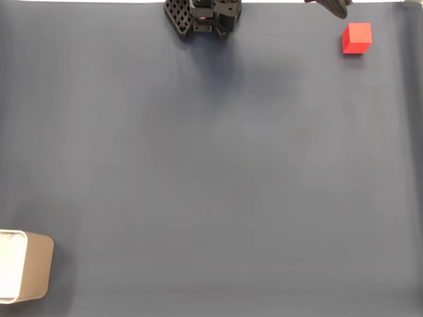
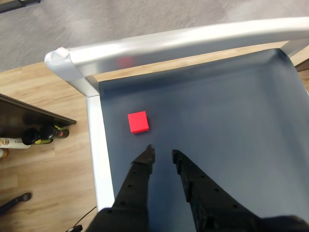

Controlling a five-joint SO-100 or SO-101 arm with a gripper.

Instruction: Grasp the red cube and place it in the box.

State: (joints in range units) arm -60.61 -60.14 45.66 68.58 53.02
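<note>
My fingers (image 2: 161,153) hang above the dark blue tabletop (image 2: 217,121) with nothing between them, the two tips a narrow gap apart. In the wrist view they rise from the bottom edge and point toward twelve o'clock. The red cube (image 2: 138,122) lies just beyond the tips at about eleven o'clock, near but not touching, and a little off the line of the gap: it sits ahead of my left-hand tip in that view, not between the two. That offset is what the coming move turns on, I judge. I would need to swing slightly toward eleven and reach forward before the cube can sit between the tips, and the gap looks barely wider than the cube, so opening wider first seems wise.

The cube is as wide as it is long, so no axis favours the grasp; its faces are turned a little against my line of approach. It stands close to the silver rail (image 2: 94,159) at the mat's edge.

In the fixed view the red cube (image 1: 357,37) sits at the upper right, about one o'clock from the picture's centre. The box (image 1: 32,274) is at the lower left, about eight o'clock, well apart from the cube, diagonally across the mat. My base (image 1: 201,16) shows at twelve o'clock.
</note>
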